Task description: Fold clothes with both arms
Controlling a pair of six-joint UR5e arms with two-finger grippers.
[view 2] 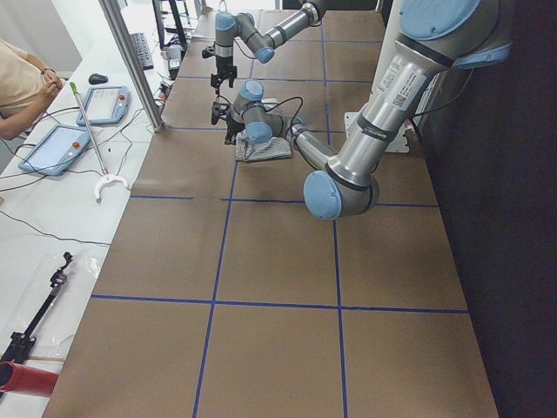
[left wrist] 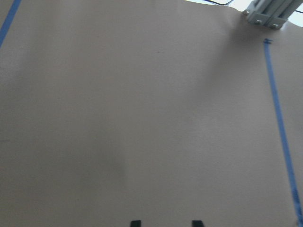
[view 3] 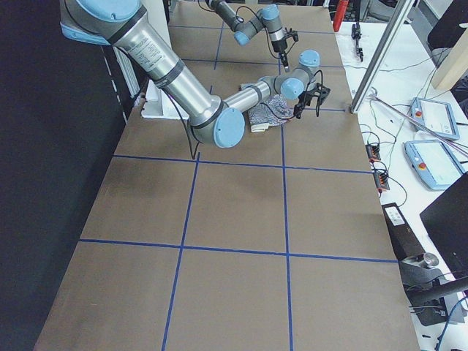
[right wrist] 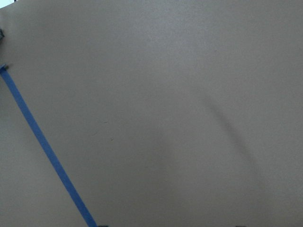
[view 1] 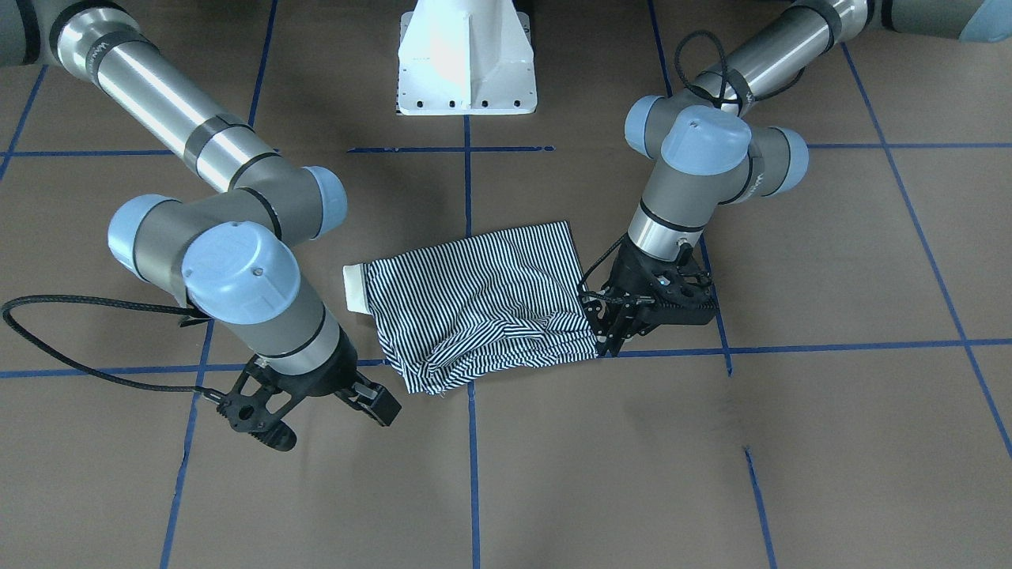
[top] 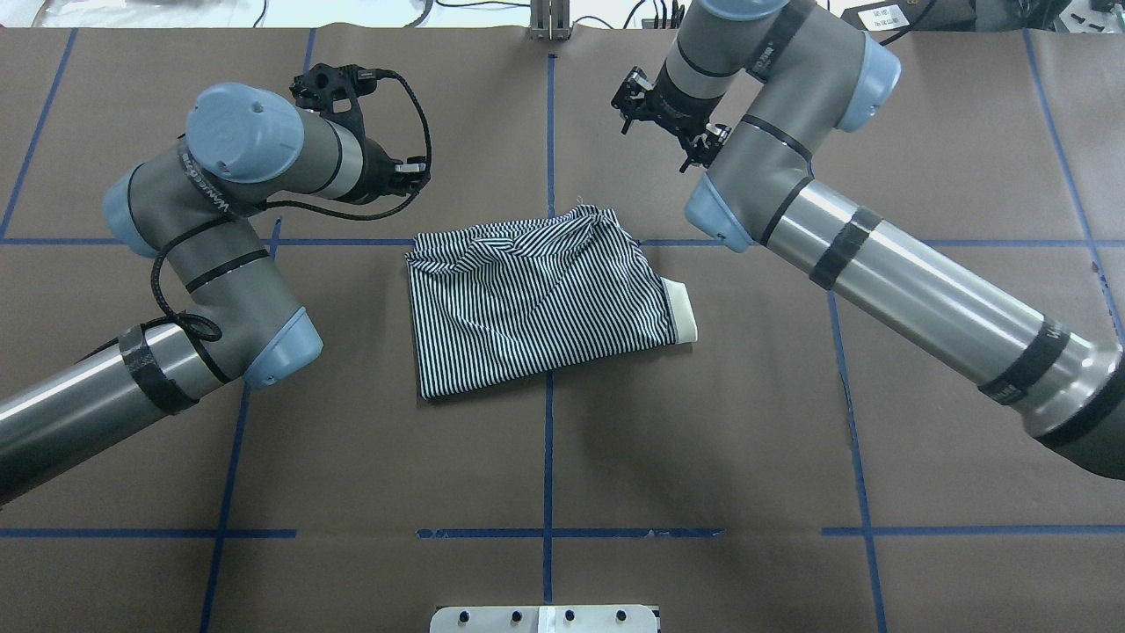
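The striped polo shirt (view 1: 482, 304) (top: 536, 303) lies folded into a rough rectangle at the table's middle, rumpled along its far edge. Its cream collar (top: 684, 312) sticks out toward my right side. My left gripper (view 1: 609, 344) hangs low, just beside the shirt's far left corner. In the left wrist view its fingertips (left wrist: 136, 222) stand apart over bare paper, open and holding nothing. My right gripper (view 1: 328, 423) hovers past the shirt's far right corner, apart from the cloth, its fingers spread wide. The right wrist view shows only paper and tape.
The white pedestal (view 1: 466, 63) stands at the robot's side of the table. Blue tape lines (top: 549, 440) cross the brown paper. Past the far edge are an aluminium post (left wrist: 265, 12) and a bench with tablets (view 2: 87, 104), where a person's arm (view 2: 22, 87) rests.
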